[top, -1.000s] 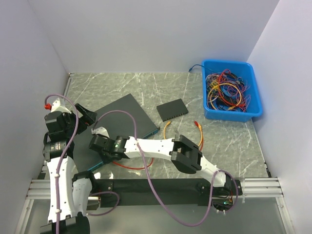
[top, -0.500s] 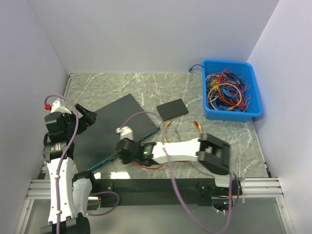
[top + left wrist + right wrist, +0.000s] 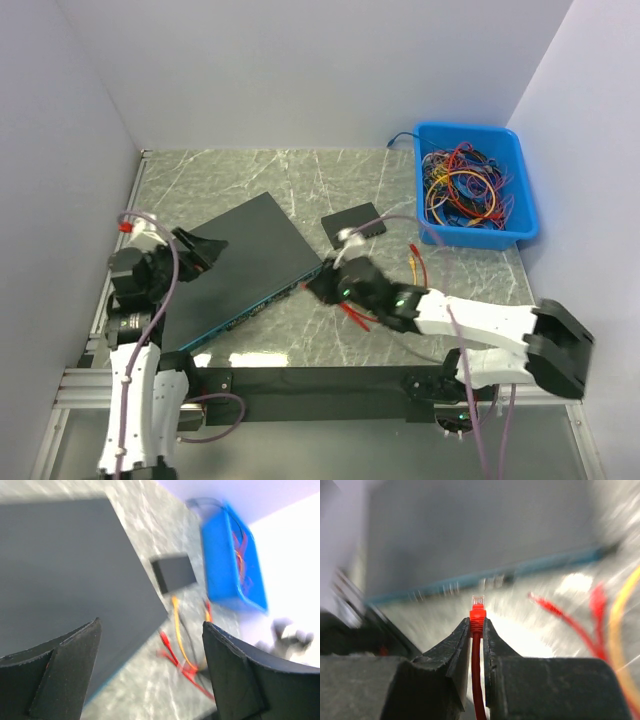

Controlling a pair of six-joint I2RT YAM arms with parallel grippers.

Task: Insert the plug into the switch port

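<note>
The large dark switch (image 3: pixel 240 262) lies at the left of the table, its blue-edged port face (image 3: pixel 485 577) turned toward the near right. My right gripper (image 3: pixel 318 287) is shut on the red plug (image 3: pixel 478 611), whose clear tip points at the port face a short way off. The red cable (image 3: pixel 357 317) trails behind it. My left gripper (image 3: pixel 205 250) is open and empty over the switch's left end (image 3: pixel 60 575). The views are motion-blurred.
A small black box (image 3: pixel 353 223) lies behind the right gripper. A blue bin (image 3: pixel 472 190) of tangled cables stands at the back right. An orange cable (image 3: pixel 414 262) and another red cable end (image 3: pixel 560 615) lie on the marble top near the switch's corner.
My right arm has swung from the switch's near left end to its right corner, carrying the red plug. The switch has not moved. The left arm has shifted a little to the right.
</note>
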